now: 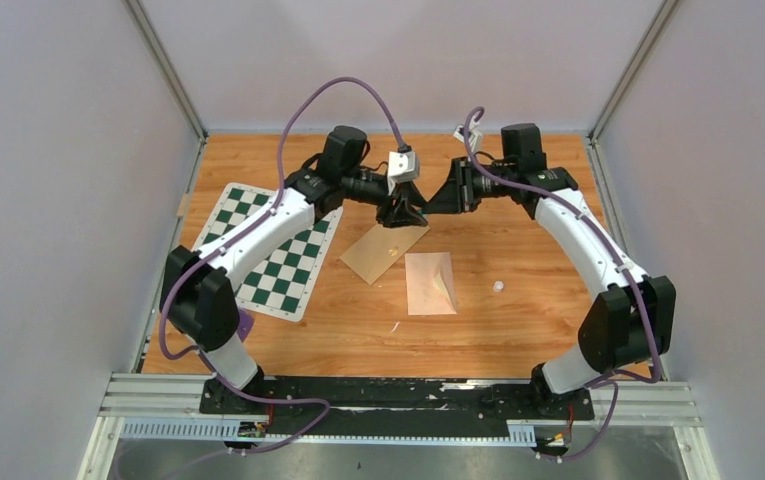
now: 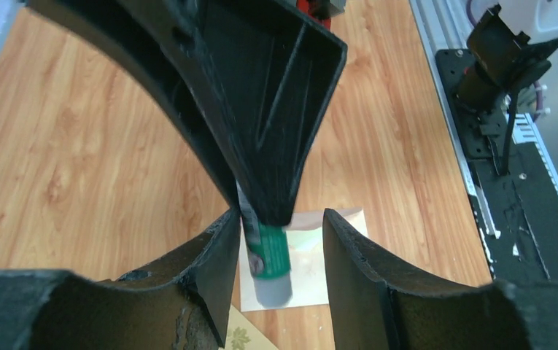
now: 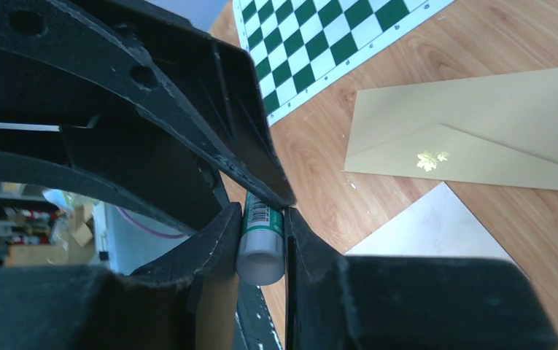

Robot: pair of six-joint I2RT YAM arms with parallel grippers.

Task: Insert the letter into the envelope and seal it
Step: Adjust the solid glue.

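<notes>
Above the far middle of the surface, the two arms meet tip to tip. The right claw is clenched on a green glue stick. The left claw stands released, its jaws apart on either side of the stick.

Neither half of the job looks done. The letter lies outside the envelope, just beside its near right corner, with one fold tented up. The envelope lies flat with its flap down, so insertion comes first, then gluing.

Bare wood lies near and right of both papers, apart from a small white speck right of the letter. A chess mat fills the left side, and the enclosure walls close in left, right and far.
</notes>
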